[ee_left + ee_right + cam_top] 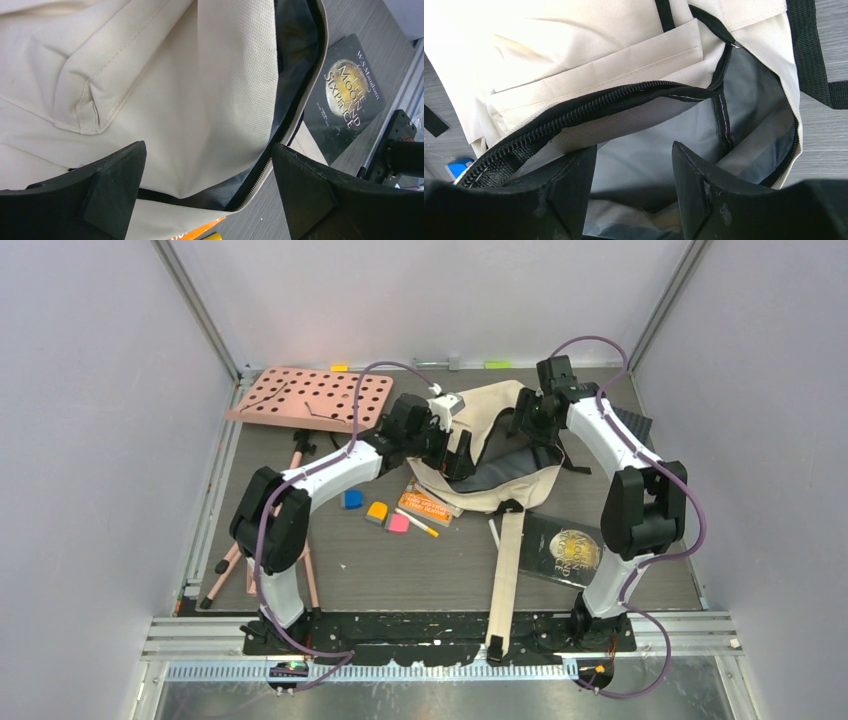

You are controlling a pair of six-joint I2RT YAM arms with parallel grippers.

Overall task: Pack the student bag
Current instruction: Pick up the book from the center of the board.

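The student bag (497, 410) lies at the table's middle back, cream fabric with black straps, its zipped mouth gaping. My left gripper (452, 440) is at the bag's left end; in the left wrist view the gripper (209, 150) stands wide open astride a fold of the bag (175, 75) and its zipper edge, gripping nothing. My right gripper (530, 425) is at the right end. Seen from the right wrist, this gripper (634, 147) is open inside the mouth, over grey lining (749, 85), its left finger under the zipper rim (589, 105).
An orange book (428, 503) pokes from under the bag, a white pen (417, 523) beside it. A dark book (565, 548) lies front right, next to a beige strap (508, 575). Blue (352, 499), orange (377, 511) and pink (399, 523) erasers sit front left. A pink perforated board (312, 397) stands back left.
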